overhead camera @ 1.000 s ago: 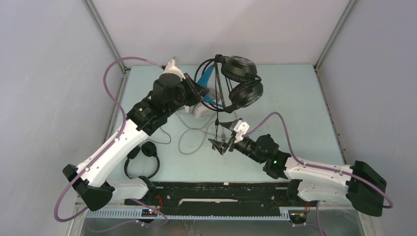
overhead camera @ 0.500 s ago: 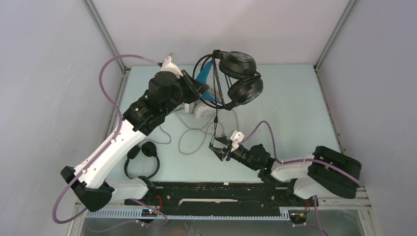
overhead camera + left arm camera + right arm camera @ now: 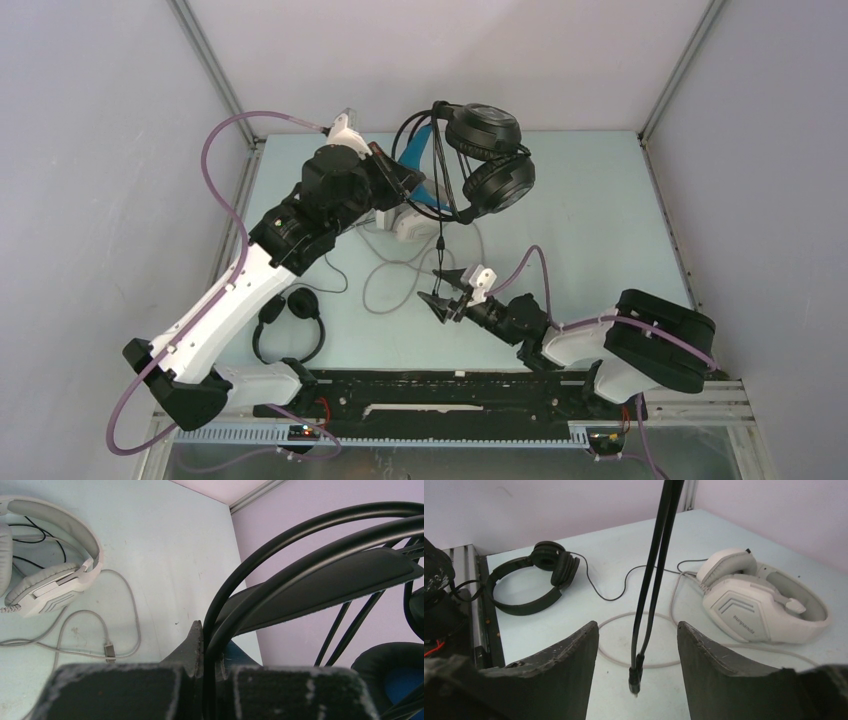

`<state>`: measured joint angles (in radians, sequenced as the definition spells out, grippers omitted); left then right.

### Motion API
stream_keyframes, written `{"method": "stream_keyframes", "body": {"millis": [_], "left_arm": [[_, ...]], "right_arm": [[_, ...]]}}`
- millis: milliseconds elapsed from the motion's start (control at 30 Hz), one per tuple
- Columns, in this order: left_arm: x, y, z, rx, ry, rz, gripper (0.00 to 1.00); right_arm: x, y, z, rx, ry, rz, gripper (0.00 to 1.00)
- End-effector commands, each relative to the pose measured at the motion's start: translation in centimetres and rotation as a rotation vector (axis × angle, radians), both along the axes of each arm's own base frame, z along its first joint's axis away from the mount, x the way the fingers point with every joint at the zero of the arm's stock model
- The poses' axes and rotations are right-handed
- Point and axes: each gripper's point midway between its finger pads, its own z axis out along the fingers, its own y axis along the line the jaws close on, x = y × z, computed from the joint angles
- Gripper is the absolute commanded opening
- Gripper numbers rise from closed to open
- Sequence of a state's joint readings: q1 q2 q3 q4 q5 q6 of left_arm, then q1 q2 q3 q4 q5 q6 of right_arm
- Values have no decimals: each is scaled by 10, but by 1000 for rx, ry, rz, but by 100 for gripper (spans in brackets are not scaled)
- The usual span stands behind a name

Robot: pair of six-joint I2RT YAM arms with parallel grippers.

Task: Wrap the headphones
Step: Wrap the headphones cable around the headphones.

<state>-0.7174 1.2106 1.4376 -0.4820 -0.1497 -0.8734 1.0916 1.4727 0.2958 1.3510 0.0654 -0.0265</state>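
Left gripper [image 3: 408, 186] clamping shut on the headband of the big black headphones [image 3: 492, 152], holding them up above the table [image 3: 585, 215], right gripper [image 3: 638, 645] standing open around their dangling cable [image 3: 659, 555], white headphones [image 3: 754, 602] lying beneath, small black headphones [image 3: 555, 564] lying apart

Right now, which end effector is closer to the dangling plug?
Right. The right end effector is open around the plug; the left end effector grips the black headphones' headband, farther away.
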Motion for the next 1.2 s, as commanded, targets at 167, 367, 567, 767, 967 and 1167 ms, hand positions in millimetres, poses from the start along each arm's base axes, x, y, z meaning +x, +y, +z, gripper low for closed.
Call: {"method": "stream_keyframes", "body": {"millis": [167,367,567,767,967,1167], "left_arm": [[-16,5,80,-187,-145,-27,0],[-4,33,89,-80,-209,96,0],[4,45,95,-62,-234,147,0],[13,57,96,-57,-229,180,0],[18,67,102,-41,-238,208,0],[14,73,106,-43,-245,210,0]], "right_arm": [[7,5,4,37,-25,-19,20],[2,-19,-7,38,19,-62,0],[-8,-39,-7,59,39,-64,0],[-10,-50,-11,45,52,-86,0],[-12,-56,-13,35,48,-107,0],[-4,-67,-17,37,57,-175,0]]}}
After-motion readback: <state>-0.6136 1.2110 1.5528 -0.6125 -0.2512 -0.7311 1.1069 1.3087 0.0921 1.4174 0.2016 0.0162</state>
